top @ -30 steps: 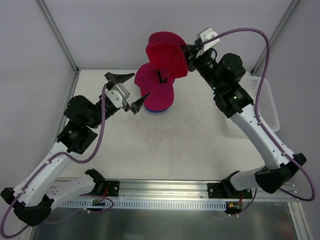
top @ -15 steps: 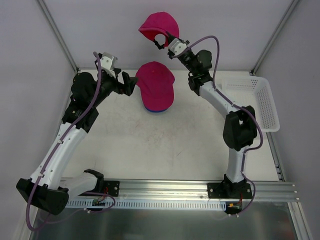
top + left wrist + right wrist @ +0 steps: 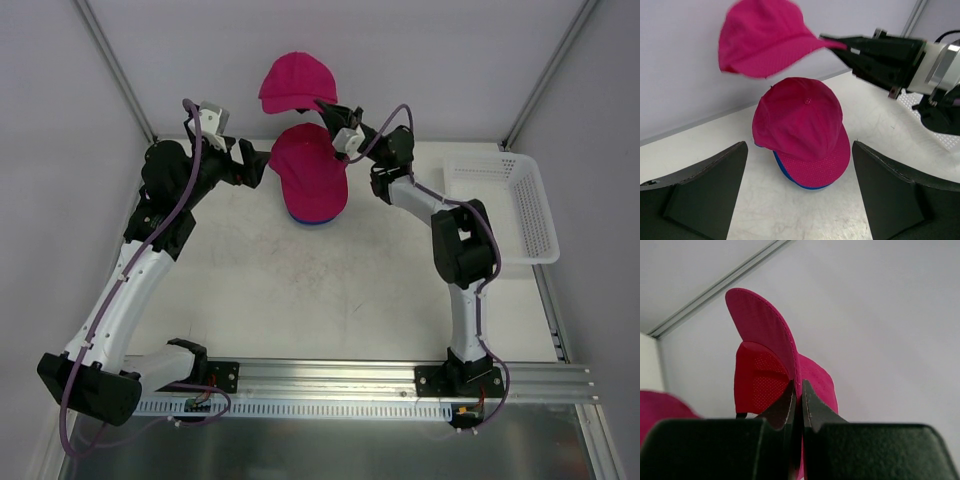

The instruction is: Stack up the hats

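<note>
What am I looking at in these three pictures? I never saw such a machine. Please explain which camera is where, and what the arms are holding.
These are two robot arms bolted at the near edge of a table. One picture is taken from above and behind them; the other two come from small cameras on each wrist, so the dark shapes at the bottom are that arm's own fingers.

On the table lies a pink hat on top of a blue hat, of which only an edge shows. A white basket stands at the right.

The right gripper pinches the brim of a second pink hat, holding it in the air above the stack. The left gripper is open and empty beside the stack.
</note>
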Controlling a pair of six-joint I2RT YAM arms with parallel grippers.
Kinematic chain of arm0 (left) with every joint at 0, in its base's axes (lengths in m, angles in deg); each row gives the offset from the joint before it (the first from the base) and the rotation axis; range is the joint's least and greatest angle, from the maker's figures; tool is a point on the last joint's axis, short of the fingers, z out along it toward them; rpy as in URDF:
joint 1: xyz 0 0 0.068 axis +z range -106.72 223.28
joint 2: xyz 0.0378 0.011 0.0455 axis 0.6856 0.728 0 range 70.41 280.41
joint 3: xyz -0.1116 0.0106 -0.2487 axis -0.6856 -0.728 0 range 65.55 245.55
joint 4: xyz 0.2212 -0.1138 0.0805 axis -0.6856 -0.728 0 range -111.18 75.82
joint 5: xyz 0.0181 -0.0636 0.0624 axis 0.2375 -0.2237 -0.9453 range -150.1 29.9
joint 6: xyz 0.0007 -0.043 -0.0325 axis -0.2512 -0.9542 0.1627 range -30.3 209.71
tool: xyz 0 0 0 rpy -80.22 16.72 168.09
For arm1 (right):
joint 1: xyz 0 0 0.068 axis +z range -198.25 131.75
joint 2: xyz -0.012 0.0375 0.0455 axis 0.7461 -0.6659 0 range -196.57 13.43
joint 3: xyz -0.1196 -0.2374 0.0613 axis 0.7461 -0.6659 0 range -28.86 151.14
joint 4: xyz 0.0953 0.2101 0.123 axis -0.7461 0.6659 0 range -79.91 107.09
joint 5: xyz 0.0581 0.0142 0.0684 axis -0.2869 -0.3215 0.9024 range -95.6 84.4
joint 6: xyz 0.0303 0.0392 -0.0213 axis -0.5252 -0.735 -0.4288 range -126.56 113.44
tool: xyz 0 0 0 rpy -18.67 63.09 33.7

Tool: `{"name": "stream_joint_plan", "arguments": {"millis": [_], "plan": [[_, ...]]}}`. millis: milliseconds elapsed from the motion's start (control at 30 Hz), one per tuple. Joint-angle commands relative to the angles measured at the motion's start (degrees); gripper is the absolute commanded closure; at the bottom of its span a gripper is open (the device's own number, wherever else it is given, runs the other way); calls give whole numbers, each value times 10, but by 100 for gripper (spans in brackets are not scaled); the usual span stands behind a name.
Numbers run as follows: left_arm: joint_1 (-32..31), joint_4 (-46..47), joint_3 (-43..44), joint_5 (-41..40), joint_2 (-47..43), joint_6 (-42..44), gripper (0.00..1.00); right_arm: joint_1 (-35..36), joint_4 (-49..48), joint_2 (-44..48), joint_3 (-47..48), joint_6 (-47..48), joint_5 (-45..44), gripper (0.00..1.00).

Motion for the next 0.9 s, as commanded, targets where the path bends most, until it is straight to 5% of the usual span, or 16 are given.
{"name": "stream_joint_plan", "arguments": {"millis": [0,867], "plan": [[10,4,21,-3,2,-11,13,3,-159,33,-47,42,50,99],[11,4,12,17,27,4,13,8,-165,126,-222,149,13,99]]}}
